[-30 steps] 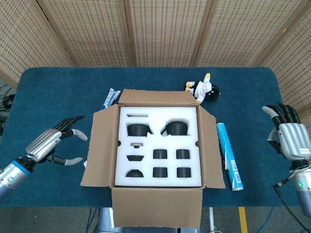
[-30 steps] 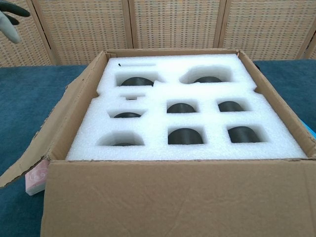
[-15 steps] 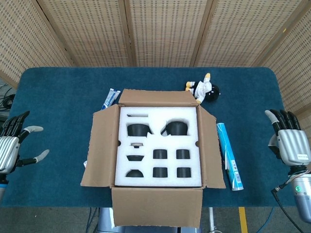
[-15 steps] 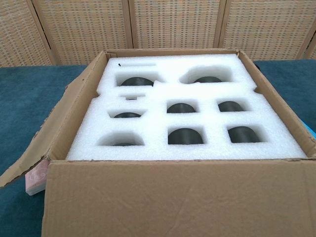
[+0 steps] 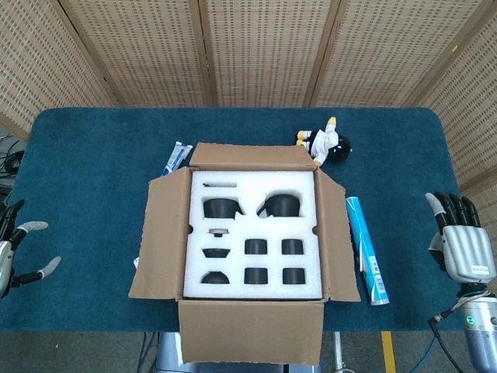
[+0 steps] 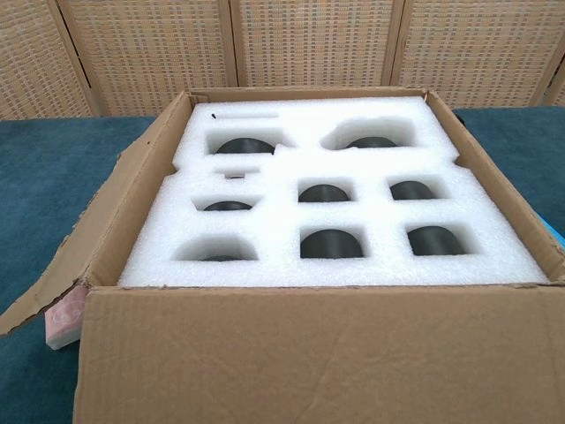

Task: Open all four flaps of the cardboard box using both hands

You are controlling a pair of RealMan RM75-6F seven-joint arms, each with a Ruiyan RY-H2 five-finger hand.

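The right hand [image 5: 461, 243] had a silver-grey metal back with a small dark marking near its lower edge, and black fingers [image 5: 453, 210]. Below it sat a pale grey wrist with a small green spot and thin black cables trailing off. The left hand [image 5: 9, 250] showed dark fingers with light grey tips [image 5: 37, 226].

Your left hand [image 5: 14, 249]: at the far left edge of the head view, only partly in frame, fingers spread apart, holding nothing. Your right hand [image 5: 460, 245]: at the far right, upright, back of the hand to the camera, fingers extended upward and slightly apart, empty. Neither appears in the chest view.
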